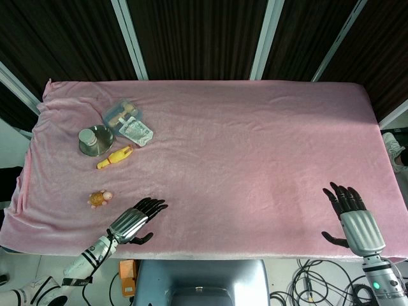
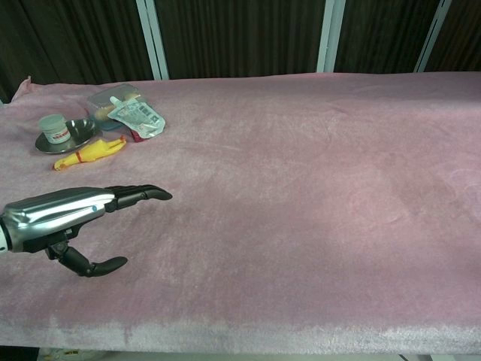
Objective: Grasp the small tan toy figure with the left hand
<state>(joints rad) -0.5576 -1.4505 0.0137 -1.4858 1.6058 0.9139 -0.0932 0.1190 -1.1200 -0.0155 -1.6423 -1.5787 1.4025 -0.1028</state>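
Left hand (image 1: 135, 220) hovers, fingers spread and empty, just right of the tan figure (image 1: 100, 199) (likely lining up a grasp); right hand (image 1: 352, 213) rests spread apart.

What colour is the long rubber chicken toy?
Yellow with a little red; the rubber chicken shows best in the chest view.

My left hand (image 1: 134, 220) and right hand (image 1: 352, 220) show silver ribbed backs, black fingers, white forearms.
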